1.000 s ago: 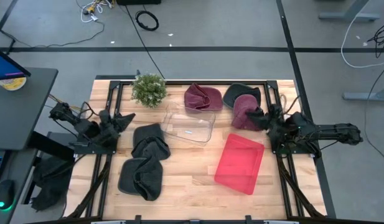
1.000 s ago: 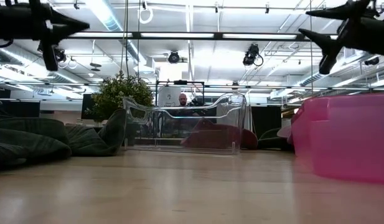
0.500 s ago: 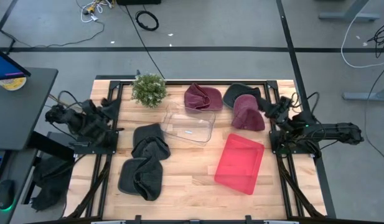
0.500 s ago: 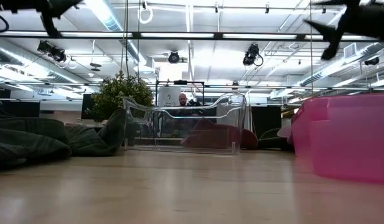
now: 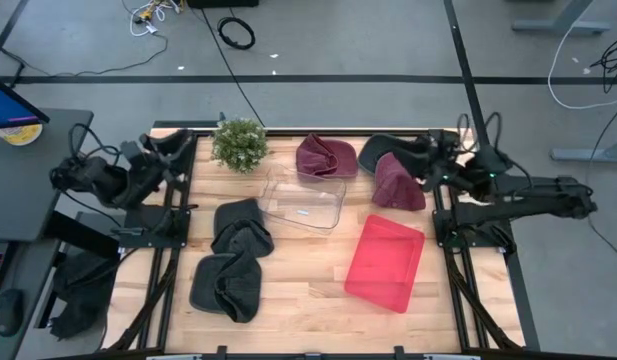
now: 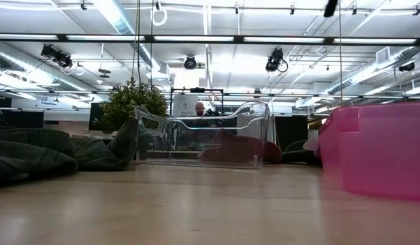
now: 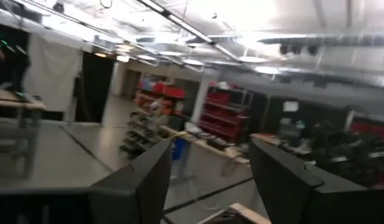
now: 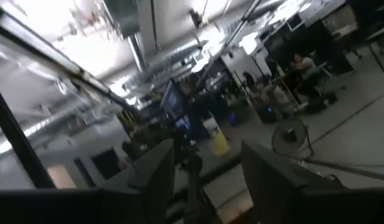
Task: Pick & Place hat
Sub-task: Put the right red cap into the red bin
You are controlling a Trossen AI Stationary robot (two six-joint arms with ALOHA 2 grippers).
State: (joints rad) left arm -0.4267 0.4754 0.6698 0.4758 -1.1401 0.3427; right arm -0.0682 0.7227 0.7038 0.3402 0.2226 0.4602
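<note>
Maroon hat (image 5: 397,183) on bench (image 5: 308,300), far right corner, just inboard of right end effector (image 5: 434,160) (fingers parted, empty). Left end effector (image 5: 173,150) well apart at opposite edge, likewise parted, empty. Right arm nearer.

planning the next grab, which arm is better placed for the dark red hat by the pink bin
Right, probably. The right gripper hangs open beside that dark red hat; the left gripper is across the table.

Grey floor (image 5: 338,50), ceiling strip lights (image 6: 121,17).
</note>
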